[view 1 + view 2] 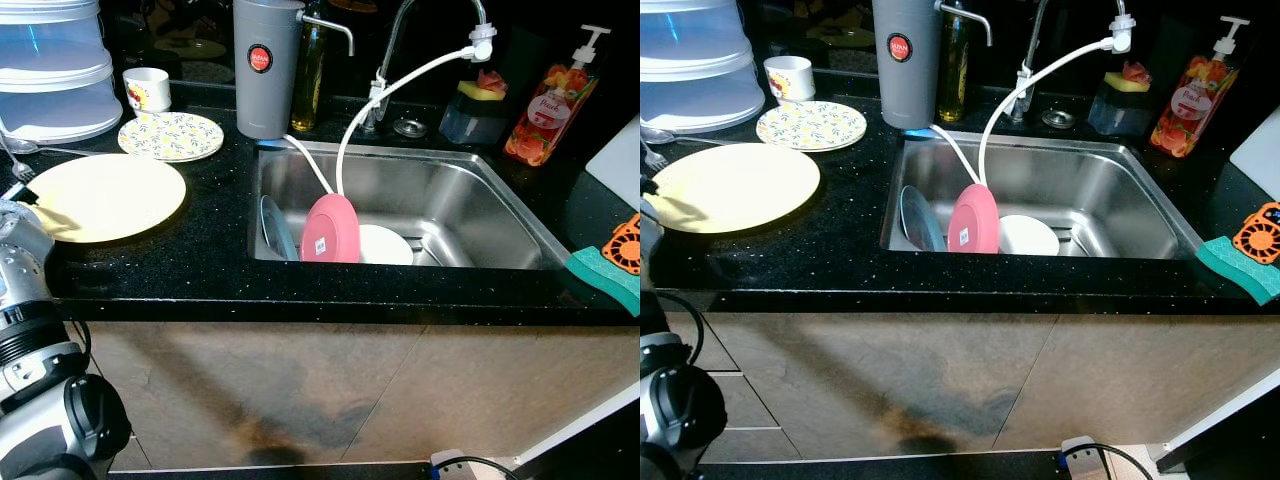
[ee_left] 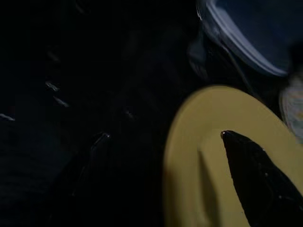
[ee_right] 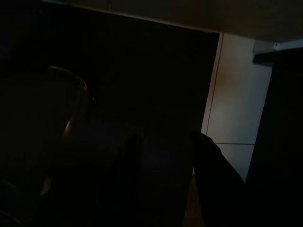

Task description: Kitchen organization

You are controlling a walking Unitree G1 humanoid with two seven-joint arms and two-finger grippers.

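Yellow plate [image 1: 105, 196] flat on black counter [image 1: 215, 250], left hand [image 2: 189, 156] astride its rim (fingers apart).

The left gripper [image 2: 189, 184] was only partly readable: 1 black finger [image 2: 258, 179] lay over the yellow plate [image 2: 199, 142], while its partner sank into shadow beside the plate's rim, too dark to judge the gap. Beyond the fingertips a clear container [image 2: 255, 33] was blurred and cropped by the frame edge. The right gripper [image 3: 165, 184] was 2 dim shapes in near blackness.
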